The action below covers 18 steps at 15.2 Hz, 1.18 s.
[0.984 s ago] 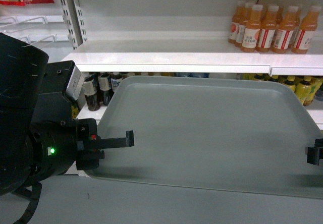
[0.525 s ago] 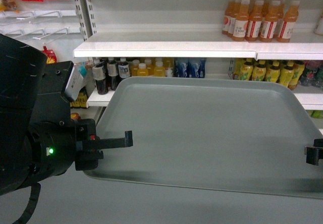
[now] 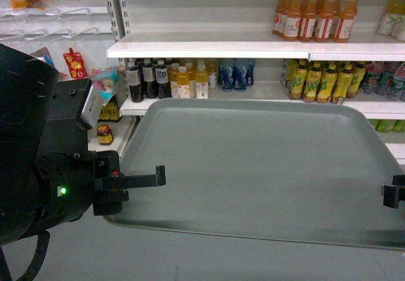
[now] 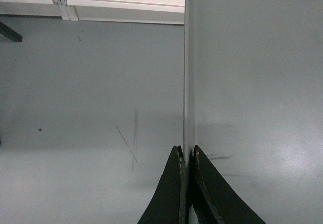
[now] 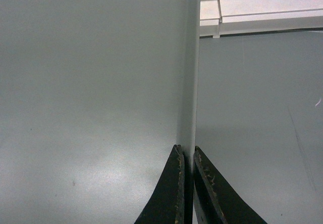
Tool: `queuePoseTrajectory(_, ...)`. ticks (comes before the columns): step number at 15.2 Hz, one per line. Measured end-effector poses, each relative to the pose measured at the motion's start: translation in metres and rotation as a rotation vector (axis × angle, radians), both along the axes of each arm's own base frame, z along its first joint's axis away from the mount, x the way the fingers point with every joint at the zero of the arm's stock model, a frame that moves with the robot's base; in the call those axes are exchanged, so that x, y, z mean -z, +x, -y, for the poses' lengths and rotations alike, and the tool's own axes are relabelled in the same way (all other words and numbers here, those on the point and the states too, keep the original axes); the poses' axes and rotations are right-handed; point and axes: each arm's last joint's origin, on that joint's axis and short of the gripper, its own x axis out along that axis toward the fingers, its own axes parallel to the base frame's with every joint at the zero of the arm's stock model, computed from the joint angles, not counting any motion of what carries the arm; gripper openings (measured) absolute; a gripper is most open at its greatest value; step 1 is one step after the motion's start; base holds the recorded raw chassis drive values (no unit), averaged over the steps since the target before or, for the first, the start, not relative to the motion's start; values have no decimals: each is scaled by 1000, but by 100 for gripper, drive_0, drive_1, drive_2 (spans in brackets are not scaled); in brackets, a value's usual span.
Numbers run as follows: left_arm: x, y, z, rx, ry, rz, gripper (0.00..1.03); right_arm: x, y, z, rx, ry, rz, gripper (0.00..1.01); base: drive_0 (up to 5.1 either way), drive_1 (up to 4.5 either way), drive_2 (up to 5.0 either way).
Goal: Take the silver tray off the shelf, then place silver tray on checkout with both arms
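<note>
Left gripper (image 3: 136, 181): our left arm sits bulky and black at the left of the head view, a green light on its body; the wrist view shows its thin dark fingers (image 4: 174, 193) pinched together on the tray's left rim.
Silver tray (image 3: 266, 167): we hold it level in the air between the two arms, clear of the shelving and over bare grey floor. It is broad, flat and rectangular with rounded corners, matte grey-green, unmarked, with a low raised rim.
Shelf (image 3: 209, 43): glossy white boards with rounded front edges and perforated uprights stand well behind the tray; dark, yellow and orange drink bottles (image 3: 161, 78) line them.
Right gripper (image 3: 393, 195): only its black tip shows at the right edge of the head view; the wrist view shows worn dark fingers (image 5: 171, 193) clamped on the tray's right rim.
Progress: we judge the lift off the shelf done, as the tray hangs free in both grips.
Left to do: no checkout counter is in any view, so we judge carrying and setting down remain.
</note>
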Motion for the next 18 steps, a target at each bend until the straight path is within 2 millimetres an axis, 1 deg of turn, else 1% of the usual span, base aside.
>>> queuePoseTrajectory(15, 0, 0, 0, -2, 1, 3, 2, 0, 0, 0, 3, -2, -4, 3, 7, -426, 441)
queuePoseTrajectory(17, 1, -1, 0, -3, 4, -5, 2, 1, -1, 0, 0, 0, -8, 3, 0, 0, 0)
queuePoseTrajectory(18, 0, 0, 0, -2, 2, 2, 2, 1, -1, 0, 4, -2, -6, 3, -476, 237, 237)
